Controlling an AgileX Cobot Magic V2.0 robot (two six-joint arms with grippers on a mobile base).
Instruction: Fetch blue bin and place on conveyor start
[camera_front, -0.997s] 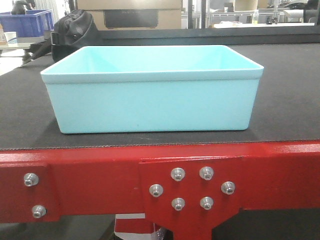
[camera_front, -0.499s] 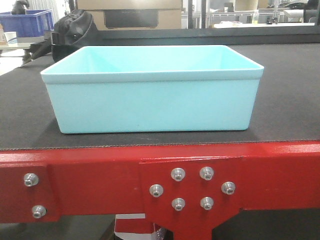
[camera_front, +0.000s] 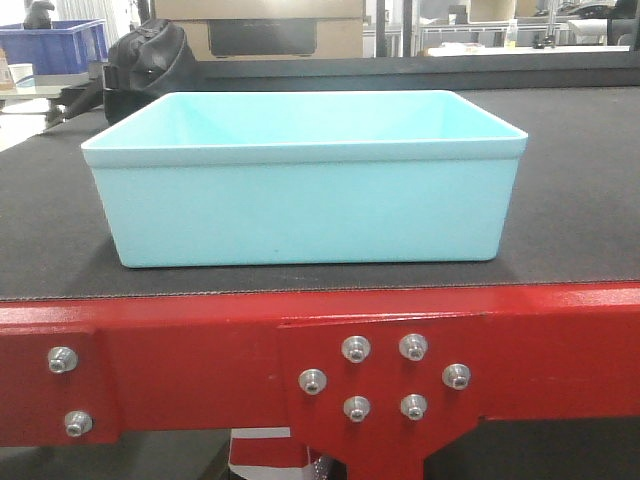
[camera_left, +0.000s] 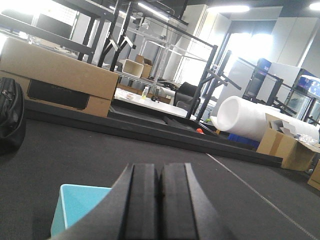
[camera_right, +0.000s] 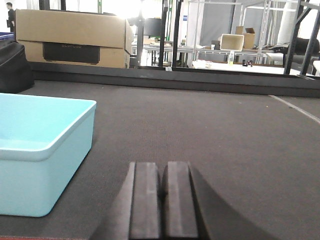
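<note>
Front view: blue bin (camera_front: 305, 180) is seen upright and flat on the dark belt of the conveyor start (camera_front: 570, 210), just behind the red frame (camera_front: 200, 345); no gripper in shot, so placement is judged done, w/ only arm retreat left. Left wrist: left gripper (camera_left: 152, 200) is pressed closed, nothing held, bin corner at approx 8 o'clock. Right wrist: right gripper (camera_right: 161, 205) likewise closed and empty, clear of the bin at 9 o'clock.

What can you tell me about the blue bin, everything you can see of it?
The blue bin is a pale turquoise rectangular tub of smooth plastic, with plain tapered walls and a thin rim. It looks empty and sits upright and level on the dark grey belt, near the red frame. Neither end effector touches it.
</note>
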